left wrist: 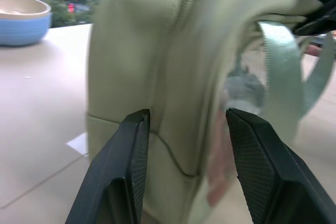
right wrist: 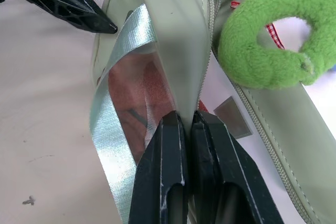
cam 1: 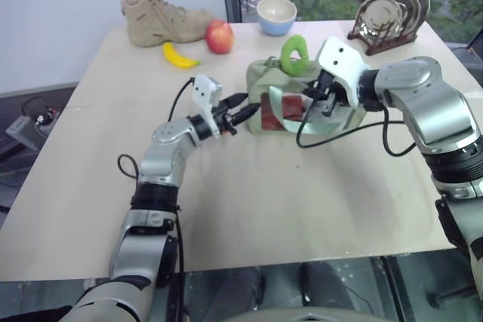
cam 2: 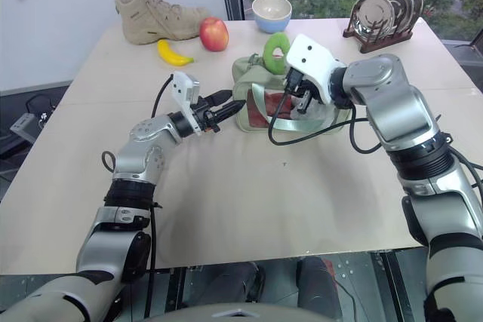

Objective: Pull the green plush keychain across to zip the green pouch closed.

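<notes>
Right gripper, fingers pinched on the green pouch rim, sits nearer the green plush keychain atop the zipper line, while the left gripper, spread, straddles the pouch's end on the table.

I'm seeing the right gripper blocking part of the green pouch, the pouch's reddish contents staying too blurred to identify, and the blue bowl getting cut off by the frame edge.
</notes>
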